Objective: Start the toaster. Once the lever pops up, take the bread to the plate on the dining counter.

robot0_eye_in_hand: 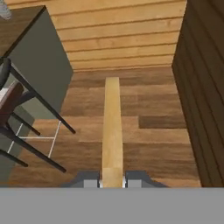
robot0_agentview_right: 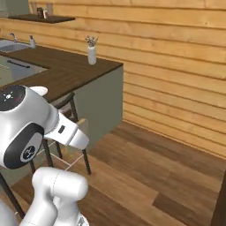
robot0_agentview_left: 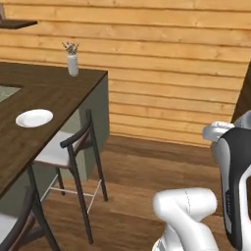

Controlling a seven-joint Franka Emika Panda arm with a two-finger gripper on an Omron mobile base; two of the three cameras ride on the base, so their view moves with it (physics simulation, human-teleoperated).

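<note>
Bread (robot0_eye_in_hand: 112,127) sits edge-on, clamped in your gripper (robot0_eye_in_hand: 112,178) above open wood floor; the plate (robot0_agentview_left: 34,118) lies near the dining counter (robot0_agentview_left: 59,88) edge, beside a stool (robot0_agentview_left: 73,149).

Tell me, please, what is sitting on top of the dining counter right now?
On the dining counter sit an empty white plate and a small pale vase near the far corner. A sink is set in further back. The robot's arm covers part of the top.

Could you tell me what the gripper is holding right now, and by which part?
The gripper is shut on the bread, seen edge-on, with its fingers pinching the slice's near edge.
</note>
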